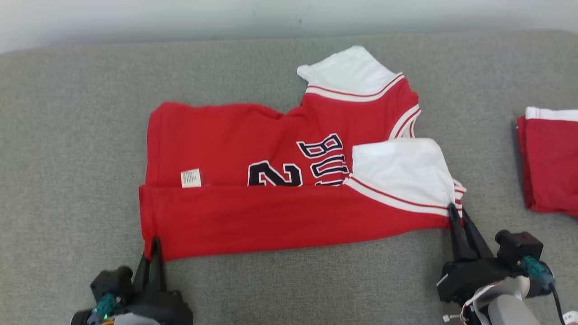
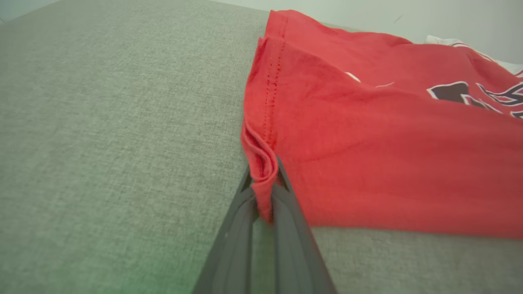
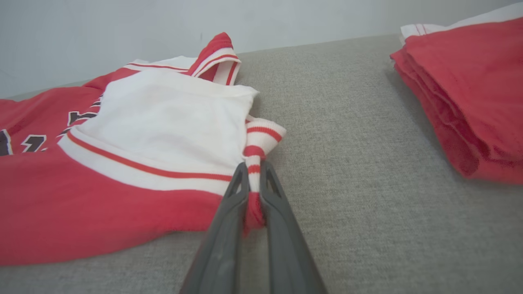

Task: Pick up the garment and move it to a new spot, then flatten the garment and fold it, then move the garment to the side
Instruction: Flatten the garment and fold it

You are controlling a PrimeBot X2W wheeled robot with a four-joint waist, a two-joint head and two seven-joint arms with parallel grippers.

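Head view: a grey fabric-covered worktop (image 1: 67, 135) fills the frame. The garment (image 1: 253, 216), a red jersey with white sleeves and dark lettering, lies spread across the centre, its lower edge folded up over the front. A stack of folded red cloth (image 1: 548, 167) sits apart at the right edge. At lower left, the left tool (image 1: 155, 243) is pinching the jersey's hem corner. At lower right, the right tool (image 1: 453, 210) pinches the striped trim beside a white sleeve. A small white label (image 1: 190, 178) shows left of centre.
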